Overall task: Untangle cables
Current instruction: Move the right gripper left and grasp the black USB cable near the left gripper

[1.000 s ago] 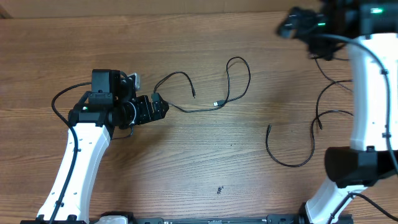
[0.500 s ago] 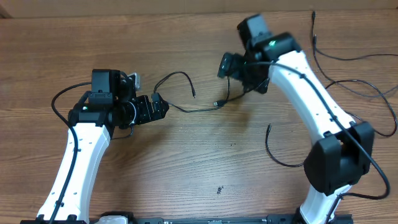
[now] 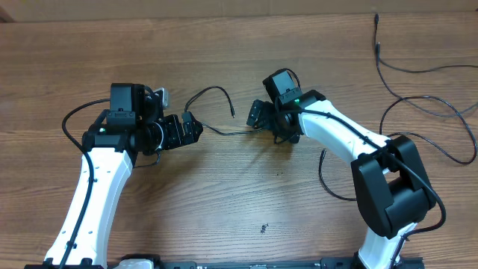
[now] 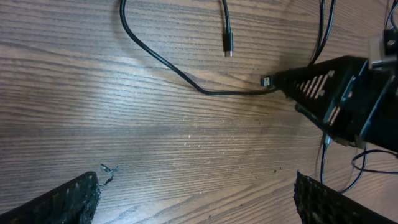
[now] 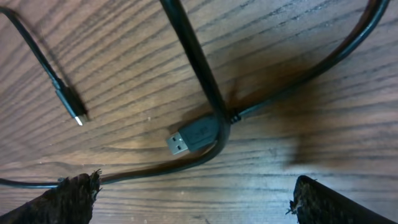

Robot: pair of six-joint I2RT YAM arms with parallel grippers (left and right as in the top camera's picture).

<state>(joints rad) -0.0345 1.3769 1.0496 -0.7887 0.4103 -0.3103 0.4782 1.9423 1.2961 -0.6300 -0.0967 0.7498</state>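
One thin black cable (image 3: 211, 90) loops on the wooden table between my two grippers. Its small plug tip (image 4: 228, 47) lies free. Its silver USB plug (image 5: 185, 140) lies just ahead of my right gripper (image 5: 199, 205), where the cord crosses over itself. That gripper (image 3: 255, 115) is open and low over the plug, with only wood and the cord between its fingers. My left gripper (image 3: 194, 127) is open too, beside the cable's bend, and in the left wrist view bare wood lies between its fingertips (image 4: 62, 202). A second cable (image 3: 332, 190) curves by the right arm's base. More cables (image 3: 418, 69) lie at the far right.
A tiny speck of debris (image 3: 264, 228) lies on the wood near the front. The left arm's own thicker black cable (image 3: 71, 119) arcs out at its left side. The table's far edge (image 3: 187, 16) runs along the top.
The right arm has swung from the far right corner in to the middle and come down over the USB plug. The left arm and its open gripper have not moved.
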